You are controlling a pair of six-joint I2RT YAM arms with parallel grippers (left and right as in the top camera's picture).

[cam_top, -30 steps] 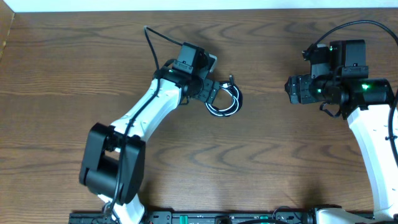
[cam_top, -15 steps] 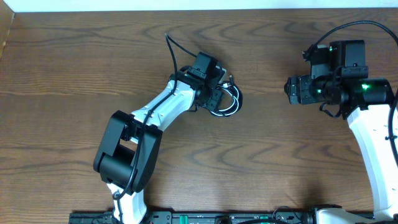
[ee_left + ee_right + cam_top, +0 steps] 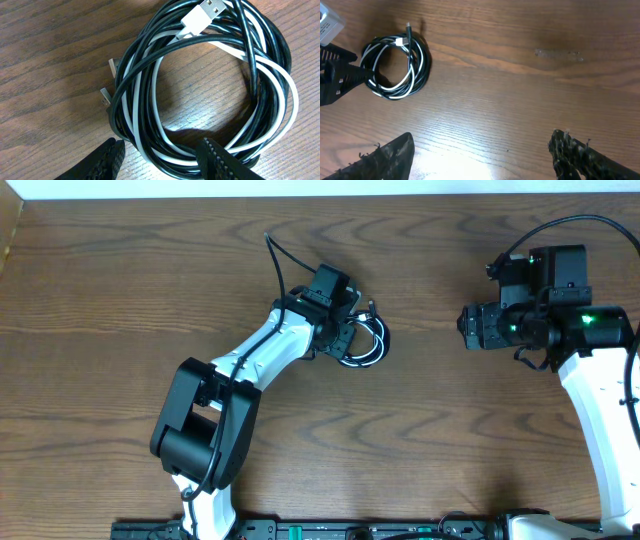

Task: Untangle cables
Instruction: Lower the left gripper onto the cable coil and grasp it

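The black cable [image 3: 278, 46] and the white cable [image 3: 296, 102] are wound together into one small coil [image 3: 383, 340] on the wooden table, just right of centre. A white USB plug [image 3: 202, 12] lies on the coil's top. My left gripper [image 3: 162, 157] is open and straddles the near side of the coil, and some table shows between the left finger [image 3: 110, 156] and the strands. My right gripper [image 3: 485, 155] hangs open over bare table far to the right, holding nothing. From there the coil [image 3: 422, 65] shows at upper left.
Two small metal plug ends [image 3: 107, 80] stick out on the coil's left side. The table's far edge meets a white wall [image 3: 300, 188]. The right arm [image 3: 600, 400] stands at the right edge.
The left arm came down onto the coil and its jaws narrowed around the coil's near side. In the last half second it hardly moved. The right arm stayed still.
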